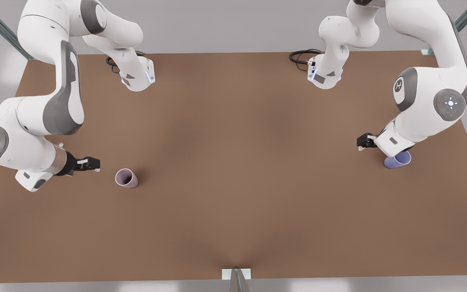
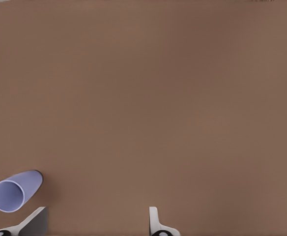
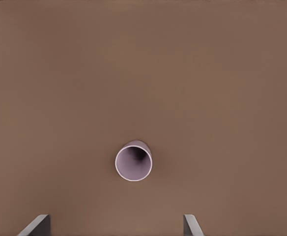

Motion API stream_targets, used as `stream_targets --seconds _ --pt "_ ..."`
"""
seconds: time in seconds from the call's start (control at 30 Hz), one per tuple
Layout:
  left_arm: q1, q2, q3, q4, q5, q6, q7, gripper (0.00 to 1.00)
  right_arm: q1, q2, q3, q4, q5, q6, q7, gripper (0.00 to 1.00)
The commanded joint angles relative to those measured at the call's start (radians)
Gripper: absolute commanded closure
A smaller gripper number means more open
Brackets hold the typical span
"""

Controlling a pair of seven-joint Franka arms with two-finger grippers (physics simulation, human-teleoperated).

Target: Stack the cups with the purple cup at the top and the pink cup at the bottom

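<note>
Our left tool [image 1: 362,142], fingers apart, hovers beside the purple cup [image 1: 397,160]; our right tool [image 1: 93,164], fingers likewise apart, hovers near the pink cup [image 1: 127,178] on the surface [image 1: 233,162]. An off-centre descent could topple either cup.

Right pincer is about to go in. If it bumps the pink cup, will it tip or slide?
The pink cup stands mouth up and tapers to a narrower base, so a high bump from the open right pincer would probably tip it. It looks small and thin-walled, likely light, so a low push may slide it across the table.
</note>
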Motion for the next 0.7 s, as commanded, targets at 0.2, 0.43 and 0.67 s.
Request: stream_targets --seconds 0.2,0.43,0.67 --pt "0.005 0.022 0.01 0.001 -0.003 -0.018 0.03 0.0 -0.008 0.065 0.0 0.005 0.005 0.076 -0.175 0.0" --pt "0.005 0.036 0.007 -0.001 -0.012 -0.069 0.039 0.0 -0.014 0.215 0.0 -0.065 0.065 0.277 -0.141 0.0" --pt "0.005 0.045 0.008 -0.005 -0.011 -0.072 0.039 0.0 -0.02 0.143 -0.001 -0.298 0.114 0.351 -0.019 0.0"
